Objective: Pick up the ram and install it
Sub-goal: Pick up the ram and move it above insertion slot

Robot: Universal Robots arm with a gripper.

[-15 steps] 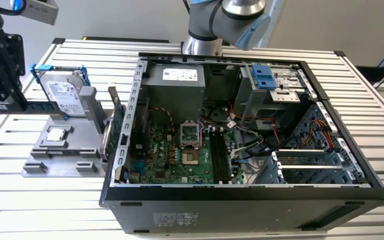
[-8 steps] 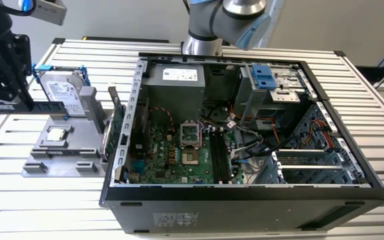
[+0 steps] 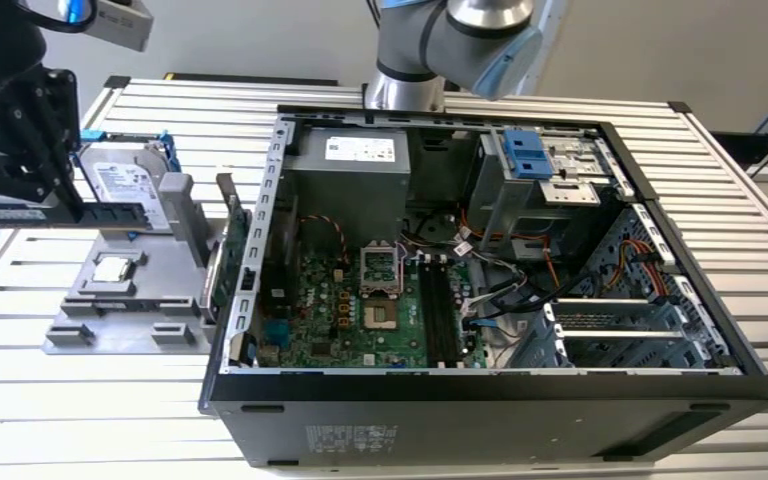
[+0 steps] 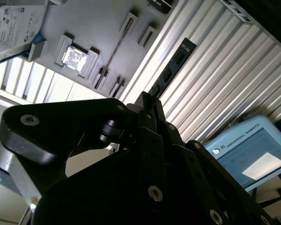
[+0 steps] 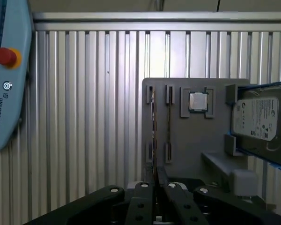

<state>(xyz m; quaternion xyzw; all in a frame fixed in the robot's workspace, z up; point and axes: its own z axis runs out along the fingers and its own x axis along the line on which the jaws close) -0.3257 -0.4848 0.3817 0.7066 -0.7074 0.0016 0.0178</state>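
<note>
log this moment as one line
phase: ram picked | gripper: shut on ram | ram: in the air, clear of grey holder | case: open, ram not installed

Small unreadable print covers white labels on the hard drive [image 3: 128, 185], at nine o'clock from the computer case [image 3: 491, 400], and on the case's power supply [image 3: 360, 150]. A maker's name runs along the blue pendant [image 5: 4, 93].

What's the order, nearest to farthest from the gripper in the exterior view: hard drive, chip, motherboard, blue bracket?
1. Hard drive, right beside the gripper holding the ram, on the exterior view's left.
2. Chip, on the grey tray just below.
3. Motherboard, inside the case.
4. Blue bracket, at the case's far corner.
</note>
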